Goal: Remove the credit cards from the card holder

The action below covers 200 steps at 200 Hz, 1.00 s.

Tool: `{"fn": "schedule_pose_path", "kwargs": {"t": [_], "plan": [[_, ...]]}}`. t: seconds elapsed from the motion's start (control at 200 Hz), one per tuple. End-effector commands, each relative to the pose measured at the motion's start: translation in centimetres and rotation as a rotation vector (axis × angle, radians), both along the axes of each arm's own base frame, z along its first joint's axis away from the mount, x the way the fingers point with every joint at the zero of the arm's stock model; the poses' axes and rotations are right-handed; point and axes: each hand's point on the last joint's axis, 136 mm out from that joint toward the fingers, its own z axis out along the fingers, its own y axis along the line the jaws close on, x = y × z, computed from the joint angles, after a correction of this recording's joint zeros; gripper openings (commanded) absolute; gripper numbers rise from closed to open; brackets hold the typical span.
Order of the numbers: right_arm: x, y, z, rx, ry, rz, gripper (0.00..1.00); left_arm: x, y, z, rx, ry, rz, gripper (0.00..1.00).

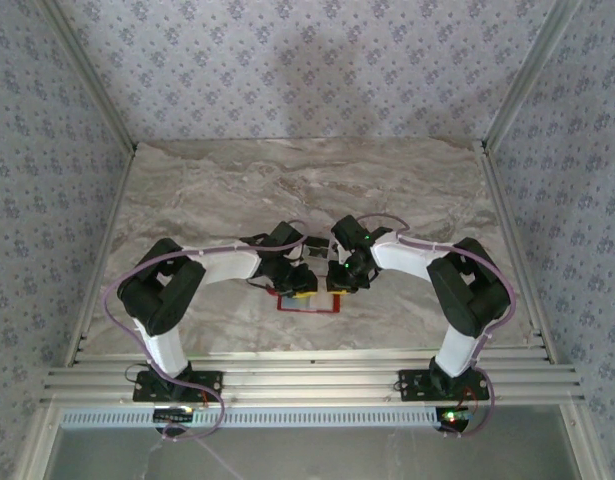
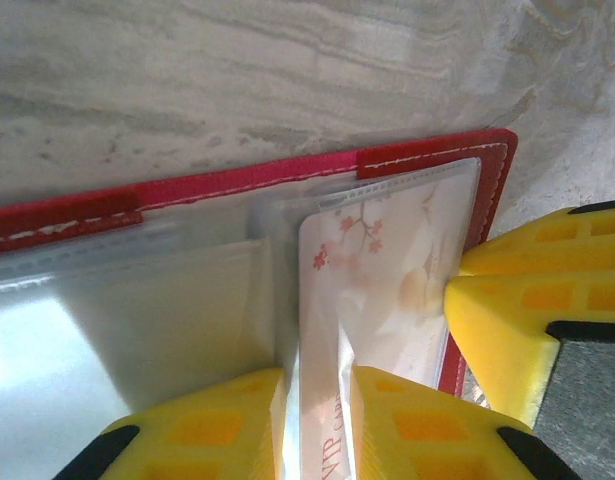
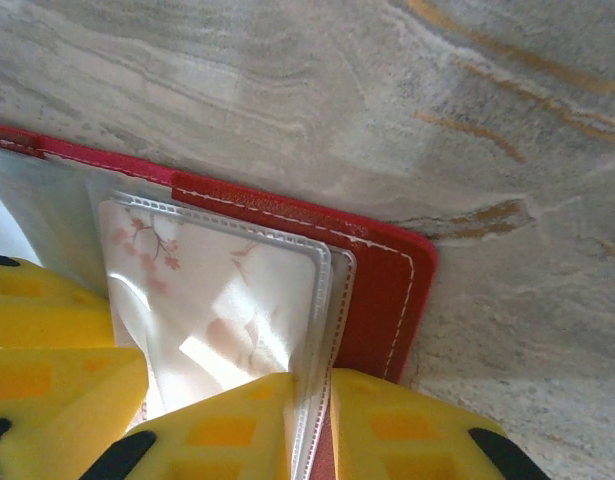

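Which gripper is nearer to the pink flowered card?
Left. The left gripper has its open fingers on either side of the card's edge; the right gripper pinches the plastic sleeves beside it.

Marble table [image 1: 187, 190], red card holder [image 1: 309, 302] lying open

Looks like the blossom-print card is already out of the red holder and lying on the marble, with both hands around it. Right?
Not quite. The blossom-print card is not out on the marble; it sits inside a clear sleeve of the open red holder, as the left wrist view shows. Both hands, the left hand and right hand, are indeed around it.
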Motion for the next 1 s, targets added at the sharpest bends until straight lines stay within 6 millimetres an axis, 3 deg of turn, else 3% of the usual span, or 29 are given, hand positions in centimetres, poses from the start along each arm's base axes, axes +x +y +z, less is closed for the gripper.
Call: {"fn": "schedule_pose_path", "kwargs": {"t": [0.0,0.615,0.994], "plan": [[-0.7,-0.2,-1.0,-0.034,0.036,0.013,0.17,0.0,-0.8,0.6,-0.064,0.004,-0.002,0.24],[-0.9,-0.4,-1.1,-0.044,0.039,0.015,0.17,0.2,-1.2,2.0,-0.117,-0.032,-0.012,0.12],[-0.9,-0.8,-1.0,-0.066,0.030,0.008,0.17,0.0,0.4,2.1,-0.092,-0.043,0.006,0.06]]}}
